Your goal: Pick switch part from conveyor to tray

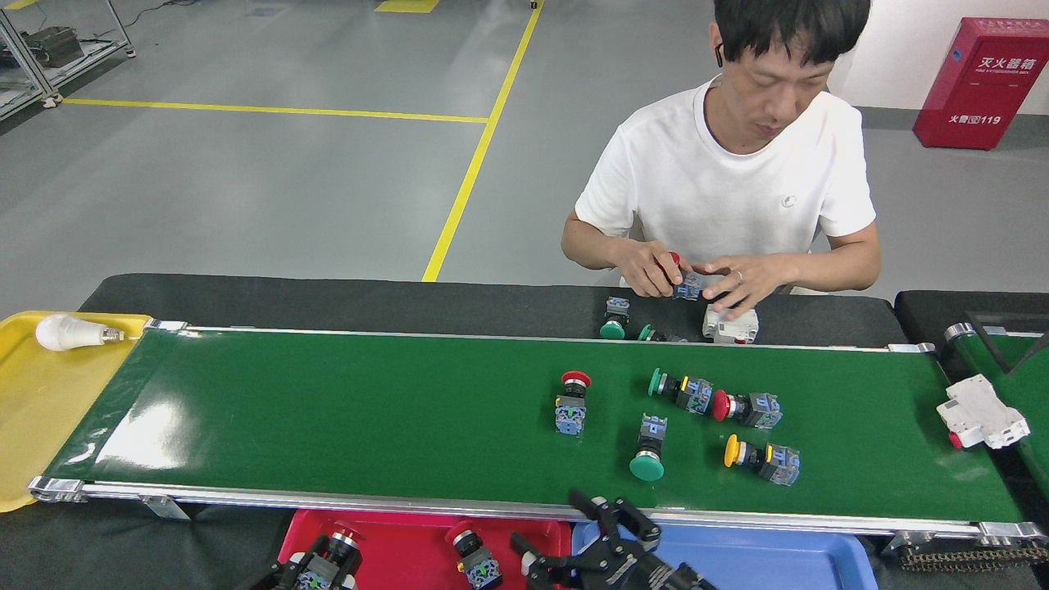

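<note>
The conveyor is the wide green belt across the middle. Several switch parts lie on its right half: a red-capped one, two green-capped ones, another red one and a yellow one. Below the belt's near rail sit a red tray and a blue tray. At the bottom edge my left gripper is over the red tray, shut on a red-capped switch part. Another red-capped switch part lies in the red tray. My right gripper stands open between the two trays.
A person sits behind the belt with both hands on a switch part. More parts and a white breaker lie there. Another white breaker rests at the belt's right end. A yellow tray holds a light bulb.
</note>
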